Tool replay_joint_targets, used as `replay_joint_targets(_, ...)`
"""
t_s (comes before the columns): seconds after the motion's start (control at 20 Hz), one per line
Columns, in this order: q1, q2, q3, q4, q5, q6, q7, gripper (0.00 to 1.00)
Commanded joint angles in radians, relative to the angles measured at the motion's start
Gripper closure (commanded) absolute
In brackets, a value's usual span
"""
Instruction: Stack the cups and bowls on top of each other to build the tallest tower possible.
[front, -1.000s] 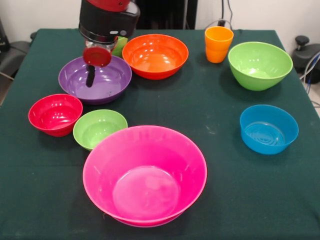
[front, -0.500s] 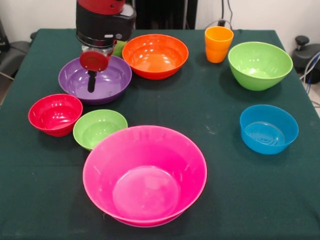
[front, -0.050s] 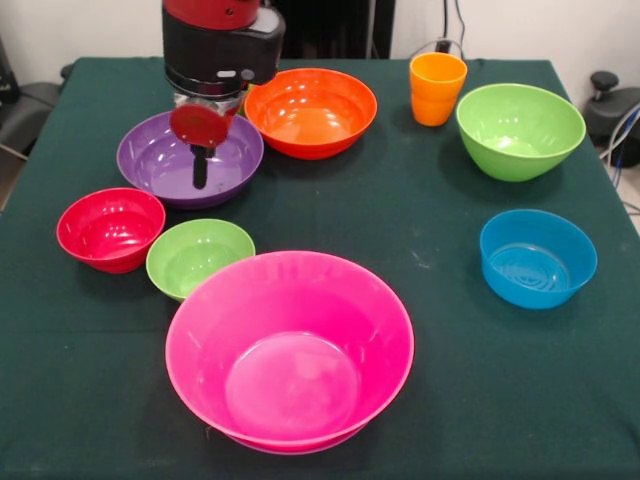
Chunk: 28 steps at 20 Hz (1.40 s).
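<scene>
Your claw (front, -0.050s: 201, 165) hangs directly over the purple bowl (front, -0.050s: 190, 158), its dark tip dipping inside the bowl's basin, though you cannot tell whether it is released or clenched; the pink bowl (front, -0.050s: 289, 350) lies well apart on the counter (front, -0.050s: 430, 240).

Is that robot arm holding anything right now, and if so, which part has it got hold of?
It is holding nothing. The gripper hangs over the purple bowl, one dark finger reaching down into it, but no grasp on the bowl shows.
</scene>
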Motion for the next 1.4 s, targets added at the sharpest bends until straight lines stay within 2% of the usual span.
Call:
replay_joint_targets(0.05,0.067,0.023,0.061,0.047,0.126,0.111,0.116,0.0)
replay_joint_targets(0.6,0.15,0.072,0.009,-0.033,0.193,0.115,0.097,0.0)
replay_joint_targets(1.0,0.179,0.114,-0.008,-0.063,0.25,0.082,0.112,0.0)
replay_joint_targets(1.4,0.198,0.147,-0.038,-0.113,0.315,0.114,0.12,0.0)
